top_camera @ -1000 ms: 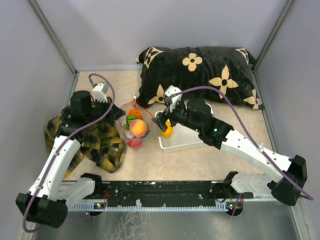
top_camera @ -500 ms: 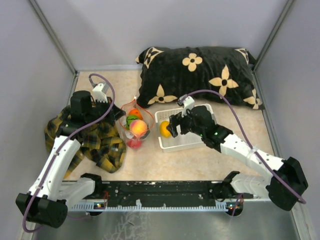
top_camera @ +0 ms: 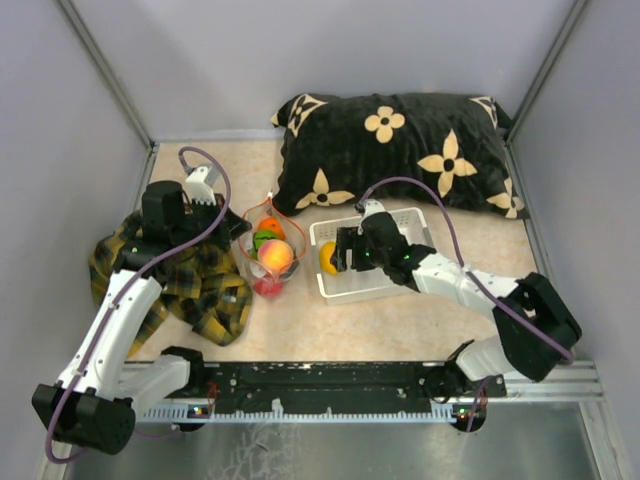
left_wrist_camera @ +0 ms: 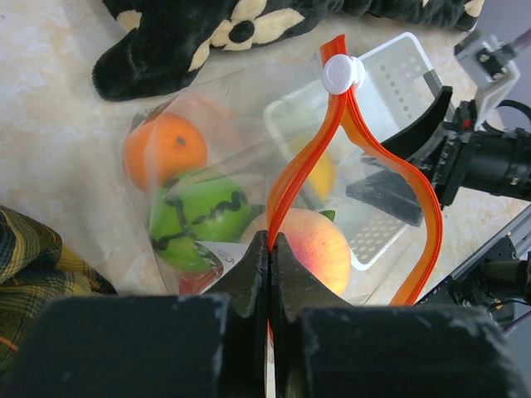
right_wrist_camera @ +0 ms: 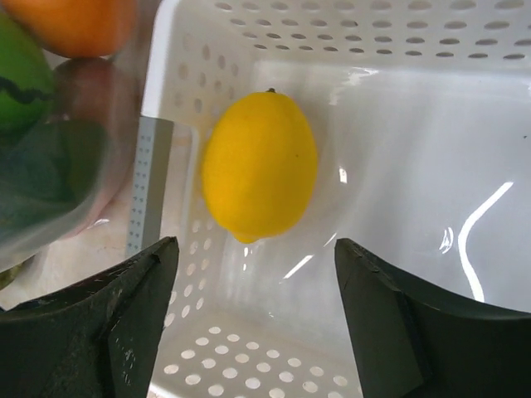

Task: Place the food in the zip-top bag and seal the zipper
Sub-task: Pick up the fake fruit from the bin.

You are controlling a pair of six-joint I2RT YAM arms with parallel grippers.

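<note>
- Your right fingers, spread, hover over the yellow lemon-shaped toy at the white lattice basket's left wall, with its short axis across their gap.
- Left fingers pinch the red-orange zipper strip of the clear plastic bag.

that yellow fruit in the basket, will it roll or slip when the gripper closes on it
The yellow fruit looks smooth and egg-shaped, so it could squirt sideways if pinched off-centre. It lies loose on the white basket's glossy floor, so a nudge would probably roll or slide it until a wall stops it.
</note>
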